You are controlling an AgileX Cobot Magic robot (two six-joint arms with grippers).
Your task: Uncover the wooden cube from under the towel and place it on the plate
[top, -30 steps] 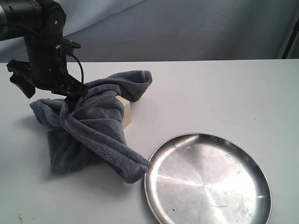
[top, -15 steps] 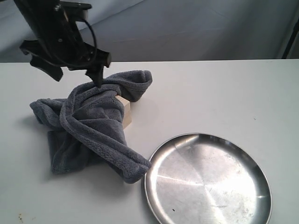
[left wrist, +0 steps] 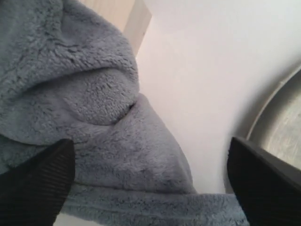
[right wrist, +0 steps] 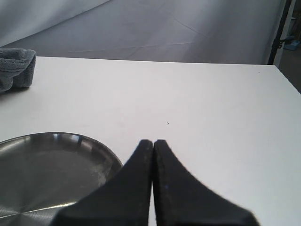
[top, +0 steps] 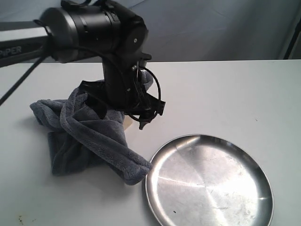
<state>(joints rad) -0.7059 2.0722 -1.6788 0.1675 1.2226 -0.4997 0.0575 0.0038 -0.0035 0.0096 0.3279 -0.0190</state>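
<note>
The dark blue-grey towel (top: 89, 136) lies crumpled on the white table, left of the steel plate (top: 155, 162). My left gripper (top: 127, 110) hangs low over the towel's right side, hiding most of the wooden cube; only a pale sliver (top: 126, 123) shows below the arm. In the left wrist view, my left gripper (left wrist: 149, 155) is open wide, straddling a towel fold (left wrist: 94, 94). The cube's corner (left wrist: 124, 14) lies beyond the fold and the plate's rim (left wrist: 282, 117) is off to one side. My right gripper (right wrist: 153, 141) is shut and empty beside the plate (right wrist: 47, 169).
The left arm's black body (top: 94, 28) reaches in from the left above the towel. A grey backdrop stands behind the table's far edge. A towel end (right wrist: 16, 68) shows far off in the right wrist view.
The left arm has swung right from above the towel's left part to over the cube. The towel and the plate lie as before.
</note>
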